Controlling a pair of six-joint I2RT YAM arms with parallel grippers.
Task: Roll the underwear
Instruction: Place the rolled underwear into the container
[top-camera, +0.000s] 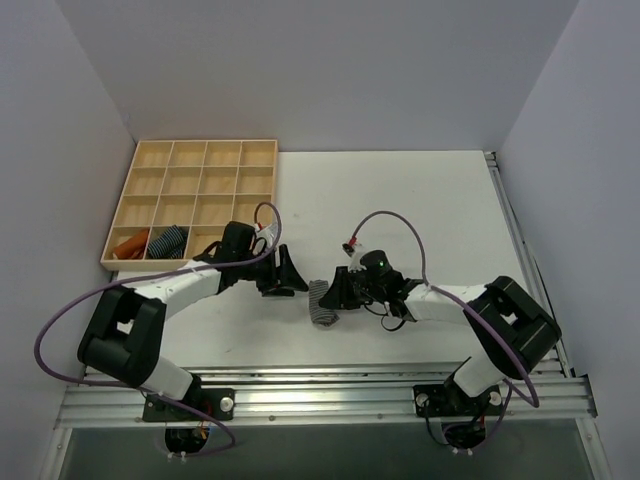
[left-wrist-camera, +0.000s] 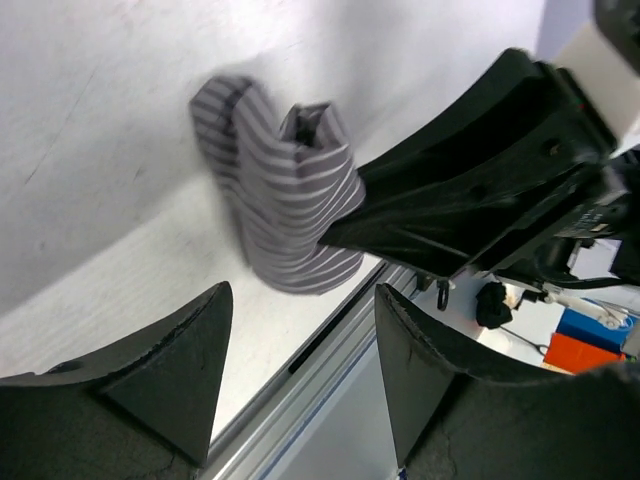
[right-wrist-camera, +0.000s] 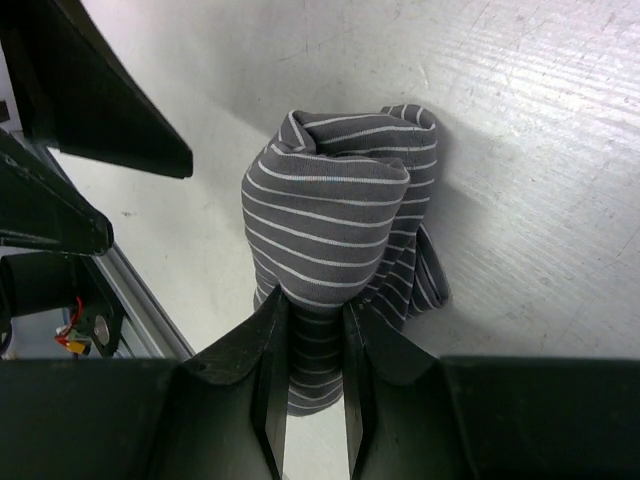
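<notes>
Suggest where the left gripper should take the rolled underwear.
Probably the free, thick end of the underwear, straddling the bundle's width, coming from the left arm's side: the right gripper pinches the opposite end, and the open left gripper faces the free side.

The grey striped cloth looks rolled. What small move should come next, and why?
Probably the right gripper should lift the underwear a little off the table. Its jaws pinch one end of the compact roll, and the left gripper stands open and apart from it, so nothing else holds the cloth. The free compartments of the wooden tray suggest where it may go.
</notes>
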